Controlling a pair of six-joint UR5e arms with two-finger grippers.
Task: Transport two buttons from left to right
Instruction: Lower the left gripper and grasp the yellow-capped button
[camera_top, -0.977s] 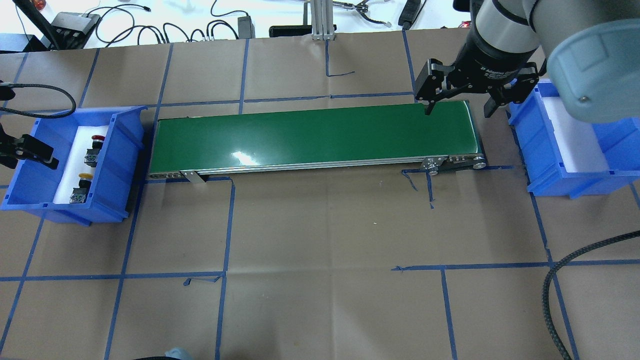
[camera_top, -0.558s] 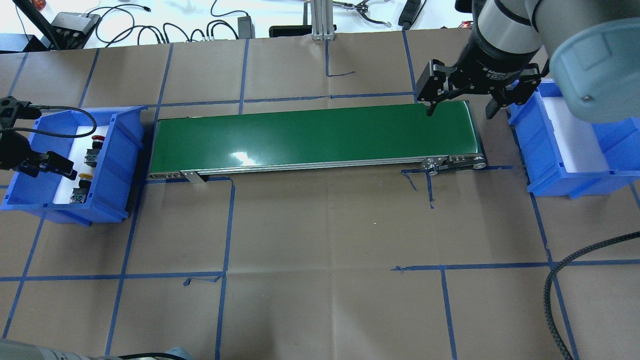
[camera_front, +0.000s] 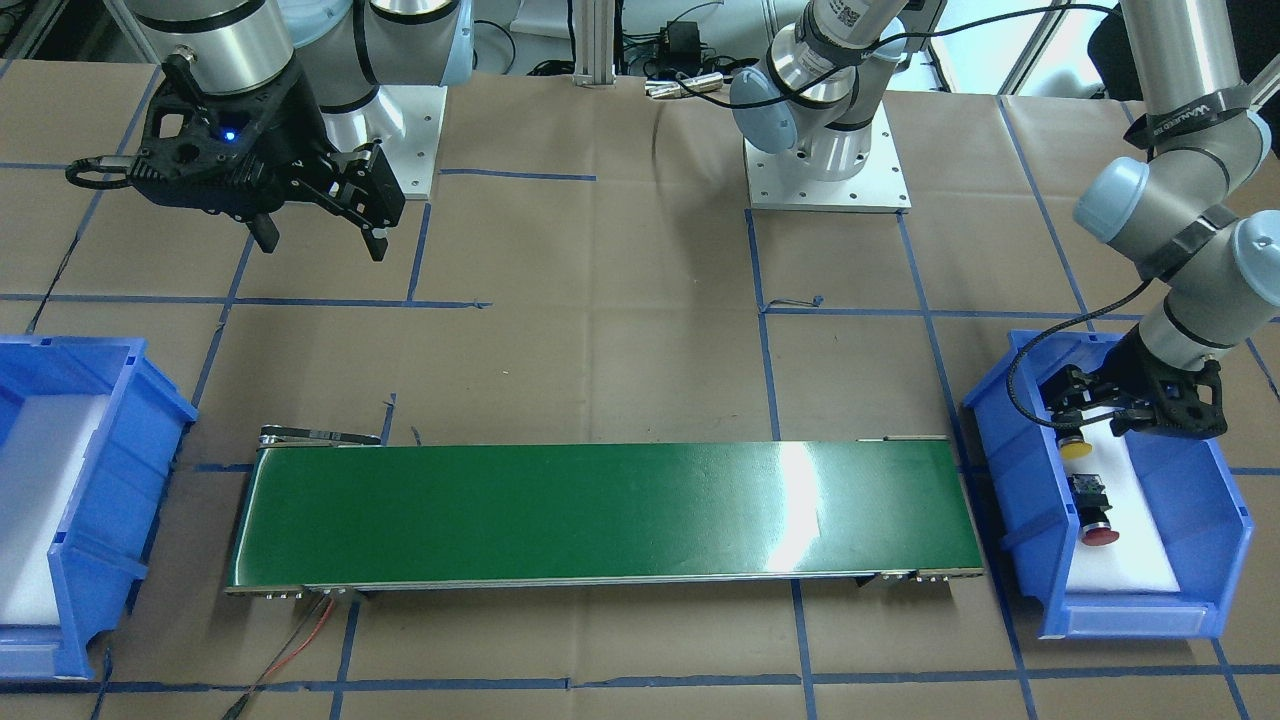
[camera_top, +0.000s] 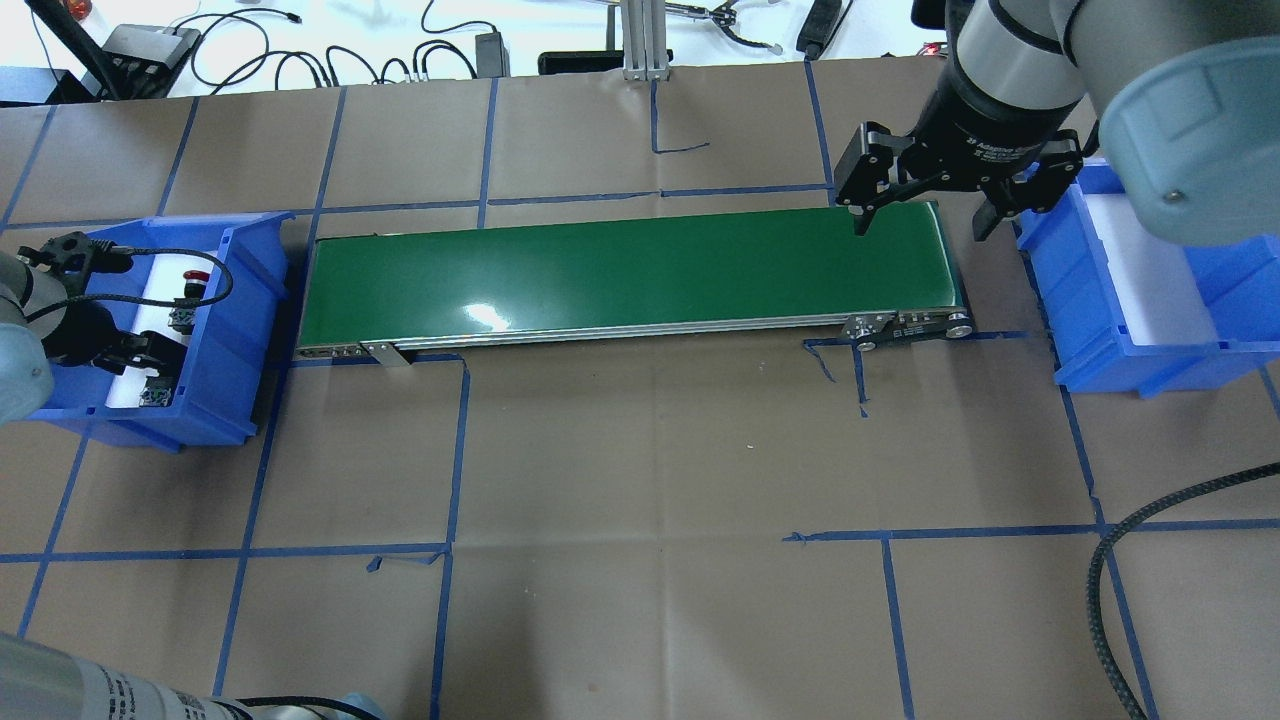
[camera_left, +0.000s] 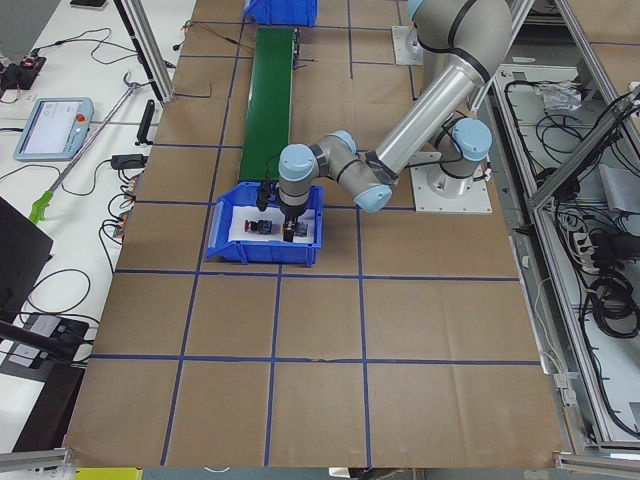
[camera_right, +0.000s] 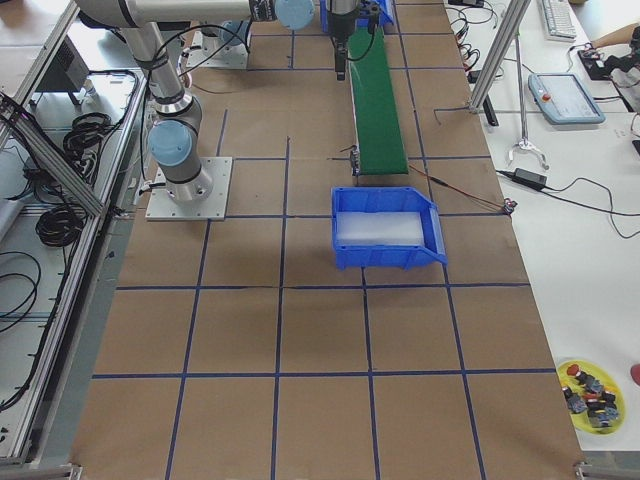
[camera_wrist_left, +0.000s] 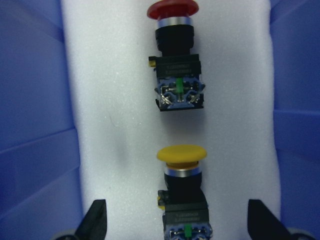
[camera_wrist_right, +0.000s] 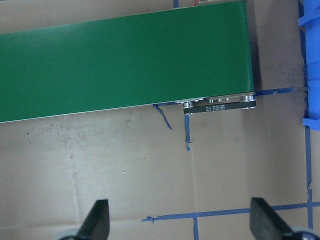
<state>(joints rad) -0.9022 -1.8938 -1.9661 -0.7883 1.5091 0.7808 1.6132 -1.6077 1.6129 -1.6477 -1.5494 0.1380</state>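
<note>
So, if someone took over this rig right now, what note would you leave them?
Left gripper: open, down at the left bin, over the yellow button, not closed on it.
Right gripper: open, holding nothing, above the table beside the conveyor belt, near its end nearest the right bin.
The yellow button and red button both lie on the left bin's white foam.
Done: neither carried across.
Left: both buttons to the right bin.

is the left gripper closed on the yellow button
No, the left gripper is open, its fingers standing wide apart on either side of the yellow button without touching it.
</note>
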